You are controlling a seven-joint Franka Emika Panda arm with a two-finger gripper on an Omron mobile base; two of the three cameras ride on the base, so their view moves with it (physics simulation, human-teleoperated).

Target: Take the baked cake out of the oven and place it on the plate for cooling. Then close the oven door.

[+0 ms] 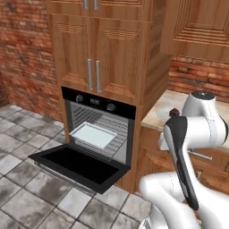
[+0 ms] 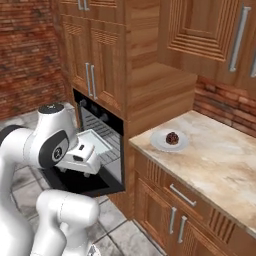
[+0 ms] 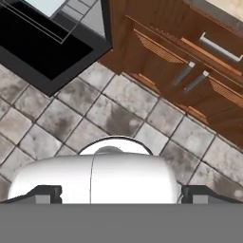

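Cake (image 2: 172, 137), a small dark brown lump, sits on the white plate (image 2: 159, 143) on the marble counter (image 2: 215, 165), so it is out of the oven (image 1: 99, 129). From the hand camera, the gripper (image 3: 116, 194) points down at the tiled floor (image 3: 118, 118); its two dark tips sit wide apart at the bottom corners, with nothing between them. Beyond them that view shows the corner of the lowered oven door (image 3: 42, 52) at upper left and the wooden base cabinets (image 3: 190, 76) with their silver handles at upper right. The left base camera gives the fullest look at the oven: the black door (image 1: 76, 163) hangs fully open, flat above the floor, and a pale square tray (image 1: 93, 135) rests on the wire rack inside. There the cake (image 1: 174, 112) is just a dark spot at the counter's edge, peeking above the arm. The right base camera shows the plate plainly, near the counter's left end, well apart from the oven opening, while the arm covers much of the open door.
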